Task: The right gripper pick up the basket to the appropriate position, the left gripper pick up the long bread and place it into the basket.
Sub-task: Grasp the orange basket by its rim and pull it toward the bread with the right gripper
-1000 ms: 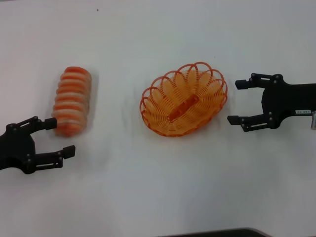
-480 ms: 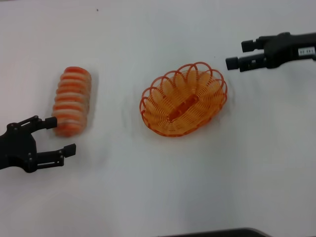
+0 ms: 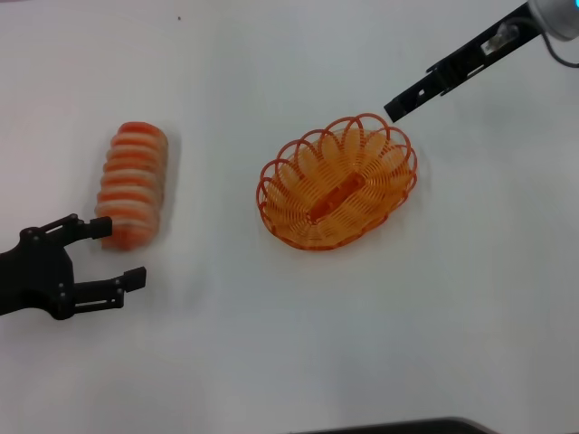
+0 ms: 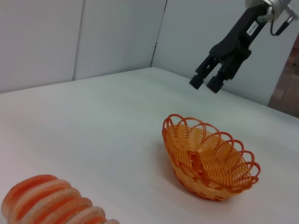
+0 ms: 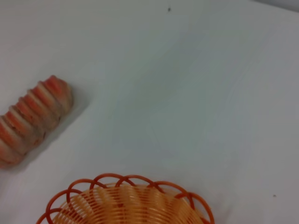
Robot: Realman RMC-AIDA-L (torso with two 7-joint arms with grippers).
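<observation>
The orange wire basket (image 3: 336, 181) sits empty on the white table, right of centre. The striped long bread (image 3: 131, 185) lies at the left. My left gripper (image 3: 118, 251) is open at the table's near left, its far finger just by the near end of the bread. My right gripper (image 3: 398, 108) hangs above the table over the basket's far right rim, holding nothing. In the left wrist view the right gripper (image 4: 204, 84) shows two fingers slightly apart above the basket (image 4: 208, 161), with the bread (image 4: 51, 205) close by. The right wrist view shows the basket rim (image 5: 126, 179) and the bread (image 5: 32, 119).
The white table (image 3: 289, 344) has bare surface all around both objects. A dark edge (image 3: 398, 427) shows at the near side. Grey wall panels (image 4: 93, 37) stand behind the table in the left wrist view.
My right gripper has risen from the table beside the basket's right end, swung to the far side, and now points down at the basket's far rim. The left gripper stayed in place.
</observation>
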